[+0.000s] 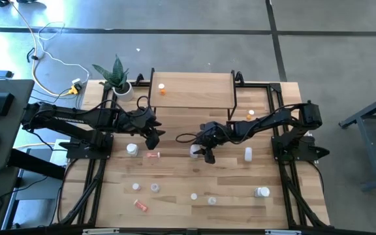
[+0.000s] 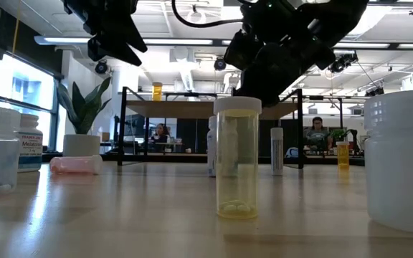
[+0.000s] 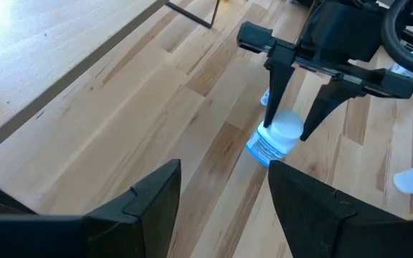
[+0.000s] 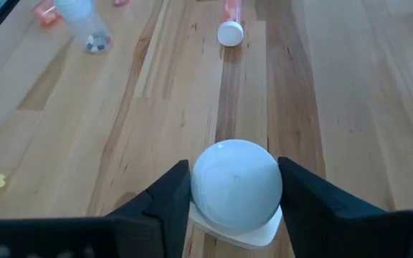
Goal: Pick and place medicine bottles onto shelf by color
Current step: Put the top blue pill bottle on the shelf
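My right gripper (image 1: 204, 151) is shut on a white-capped bottle with a blue label (image 3: 269, 147), which stands near the table's middle, in front of the shelf (image 1: 191, 91). My left gripper (image 1: 152, 134) is open and empty above the table, left of that bottle; it looks at the bottle in its own wrist view (image 3: 224, 197). An orange bottle (image 1: 161, 87) stands on the shelf board. Another orange bottle (image 1: 250, 115) stands on the table by the shelf's right leg. Several small bottles and vials stand or lie over the near half of the table. My right gripper pinches the bottle's round white cap (image 4: 236, 179) between its two fingers, one on each side. The fingers (image 3: 272, 86) come from above, pointing down. The bottle stands upright, and in the low view its base (image 2: 211, 170) looks to be on the table.
A white bottle (image 1: 131, 149) and a pink one lying down (image 1: 153, 155) are near my left gripper. A white vial (image 1: 248, 155) stands right of my right gripper. Clear vials (image 1: 155, 188), an orange bottle (image 1: 140, 205) and a white bottle (image 1: 262, 192) are nearer. A potted plant (image 1: 116, 77) stands far left.
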Action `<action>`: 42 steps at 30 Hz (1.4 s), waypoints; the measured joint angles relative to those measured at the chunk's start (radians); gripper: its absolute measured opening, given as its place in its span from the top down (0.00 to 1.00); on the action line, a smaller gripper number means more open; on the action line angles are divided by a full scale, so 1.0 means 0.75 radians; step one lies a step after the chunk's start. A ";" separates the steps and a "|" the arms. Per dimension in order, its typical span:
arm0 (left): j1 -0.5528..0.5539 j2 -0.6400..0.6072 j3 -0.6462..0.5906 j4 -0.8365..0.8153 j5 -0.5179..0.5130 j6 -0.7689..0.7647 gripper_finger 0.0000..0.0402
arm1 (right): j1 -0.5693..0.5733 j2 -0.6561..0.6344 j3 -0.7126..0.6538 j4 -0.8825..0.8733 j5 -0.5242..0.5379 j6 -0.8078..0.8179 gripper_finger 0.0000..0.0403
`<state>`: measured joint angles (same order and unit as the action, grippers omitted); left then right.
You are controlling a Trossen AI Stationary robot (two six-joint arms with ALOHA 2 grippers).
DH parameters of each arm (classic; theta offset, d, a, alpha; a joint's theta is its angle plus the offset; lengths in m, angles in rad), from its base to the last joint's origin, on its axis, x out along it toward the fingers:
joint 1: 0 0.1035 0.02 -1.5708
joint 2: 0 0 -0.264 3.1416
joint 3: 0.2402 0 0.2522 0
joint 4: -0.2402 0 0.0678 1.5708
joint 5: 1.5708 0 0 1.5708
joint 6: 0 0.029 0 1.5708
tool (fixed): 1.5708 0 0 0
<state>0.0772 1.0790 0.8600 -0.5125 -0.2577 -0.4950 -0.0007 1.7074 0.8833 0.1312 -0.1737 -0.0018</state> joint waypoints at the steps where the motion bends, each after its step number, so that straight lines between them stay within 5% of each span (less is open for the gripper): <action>1: 0.000 0.000 0.000 0.000 0.000 -0.001 0.50 | -0.003 -0.004 0.000 -0.005 0.004 0.004 0.61; 16: -0.001 0.000 0.000 -0.056 0.001 -0.070 0.50 | -0.150 -0.345 -0.002 -0.017 0.022 0.282 0.60; 27: 0.001 -0.001 0.000 -0.065 -0.030 -0.009 0.50 | -0.316 -0.678 -0.002 -0.013 0.411 0.226 0.59; 35: 0.001 -0.001 0.000 -0.064 -0.061 0.011 0.50 | -0.497 -0.763 0.021 0.102 0.686 0.099 0.59; 42: 0.001 -0.001 0.000 -0.065 -0.100 0.025 0.50 | -0.634 -0.656 0.309 -0.318 0.725 0.164 0.59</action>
<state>0.0780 1.0786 0.8600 -0.5610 -0.3329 -0.4759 -0.4758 1.2157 1.1153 -0.1077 0.3701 0.1209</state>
